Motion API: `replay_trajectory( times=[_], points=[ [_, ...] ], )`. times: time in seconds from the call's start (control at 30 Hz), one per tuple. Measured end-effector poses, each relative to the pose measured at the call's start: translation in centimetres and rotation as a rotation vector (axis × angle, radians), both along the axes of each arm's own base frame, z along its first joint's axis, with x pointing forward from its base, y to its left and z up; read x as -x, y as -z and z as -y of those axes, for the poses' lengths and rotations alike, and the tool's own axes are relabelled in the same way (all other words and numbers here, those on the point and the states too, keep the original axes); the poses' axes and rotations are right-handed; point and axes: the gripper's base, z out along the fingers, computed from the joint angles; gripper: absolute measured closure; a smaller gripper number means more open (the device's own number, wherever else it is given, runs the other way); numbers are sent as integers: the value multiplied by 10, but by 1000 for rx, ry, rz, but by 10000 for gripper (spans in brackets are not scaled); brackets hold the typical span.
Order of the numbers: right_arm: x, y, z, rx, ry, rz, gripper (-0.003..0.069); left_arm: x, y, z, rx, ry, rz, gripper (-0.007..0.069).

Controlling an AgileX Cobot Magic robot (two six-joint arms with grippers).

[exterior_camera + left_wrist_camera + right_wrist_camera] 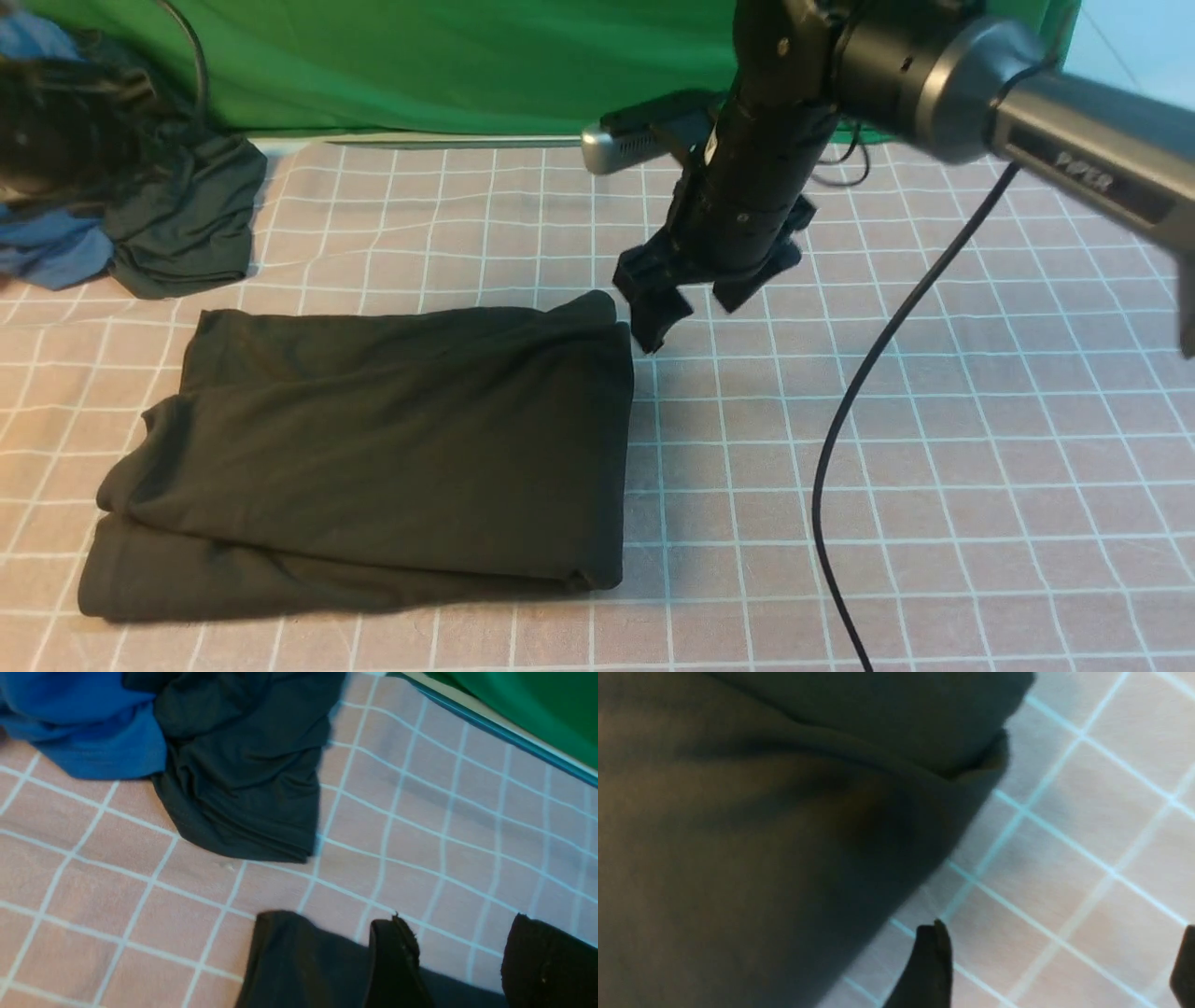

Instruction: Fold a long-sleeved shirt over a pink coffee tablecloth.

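1. Your long-sleeved shirt [373,448] lies folded into a rough rectangle on the pink coffee tablecloth [934,467], left of centre.
2. Your right gripper [695,313] hangs just beside the shirt's far right corner, jaws spread wide and holding nothing.
3. Your left gripper [460,956], seen also at far left in the front view, has its fingers apart over a shirt edge, gripping nothing.
4. A grey-green garment [187,224] and a blue garment [47,252] sit at far left.
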Motion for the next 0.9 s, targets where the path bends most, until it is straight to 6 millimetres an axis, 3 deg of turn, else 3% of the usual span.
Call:
replay_trajectory(
  times=[0.2,0.37,0.63,0.77,0.83,0.9],
  points=[
    [-6,29,-13,-85,33,-56,-27,32,-30,12,42,33,-24,480],
    [-13,35,-17,-120,53,-12,-28,59,-43,24,76,87,-29,601],
    [-18,50,-20,-132,67,-10,-28,112,-27,35,73,67,12,612],
    [-19,59,-21,-139,64,-23,-20,128,-18,38,66,59,24,612],
    [-19,59,-23,-150,44,-18,13,135,-13,40,60,61,22,612],
    [-20,58,-26,-171,16,-2,104,139,-9,41,60,63,14,612]
  ],
)
